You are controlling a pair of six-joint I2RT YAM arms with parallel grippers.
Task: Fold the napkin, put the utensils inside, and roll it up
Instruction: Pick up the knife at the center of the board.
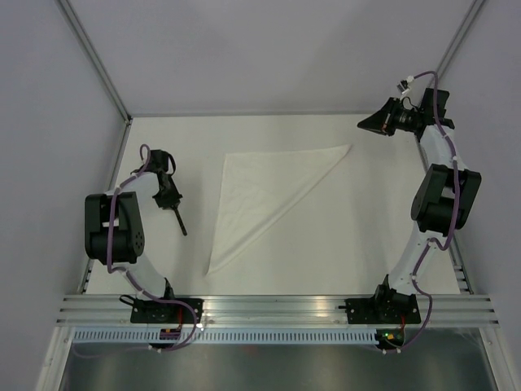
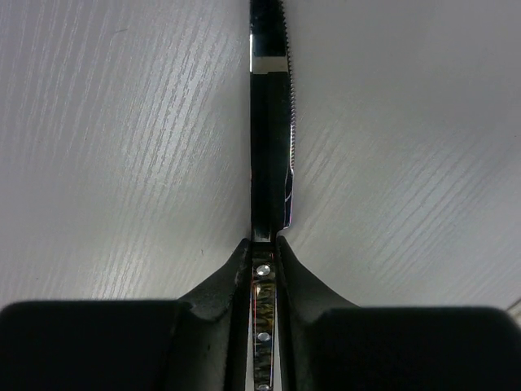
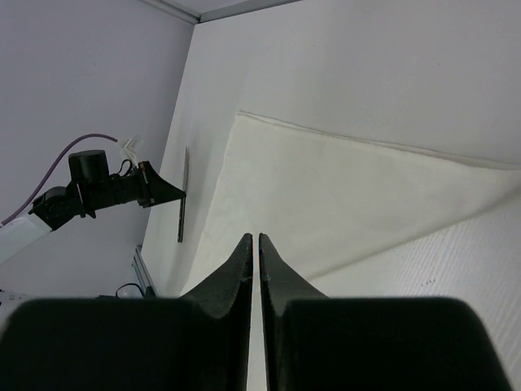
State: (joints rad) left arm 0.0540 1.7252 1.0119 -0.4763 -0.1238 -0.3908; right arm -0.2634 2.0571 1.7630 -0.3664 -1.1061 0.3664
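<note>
The white napkin [image 1: 260, 195] lies folded into a triangle in the middle of the table; it also shows in the right wrist view [image 3: 342, 195]. My left gripper [image 1: 170, 201] is at the left of the napkin, shut on the handle of a knife [image 1: 180, 221] with a dark handle and serrated blade. In the left wrist view the knife [image 2: 270, 122] sticks out ahead of the closed fingers [image 2: 236, 269]. My right gripper [image 1: 368, 125] is shut and empty, raised above the far right corner beyond the napkin's tip. The right wrist view also shows the knife [image 3: 181, 195].
A metal frame post [image 1: 98, 61] and the table's left edge run close to the left arm. The grey back wall [image 1: 277, 49] stands behind the table. The aluminium rail [image 1: 277, 309] holds both arm bases at the near edge.
</note>
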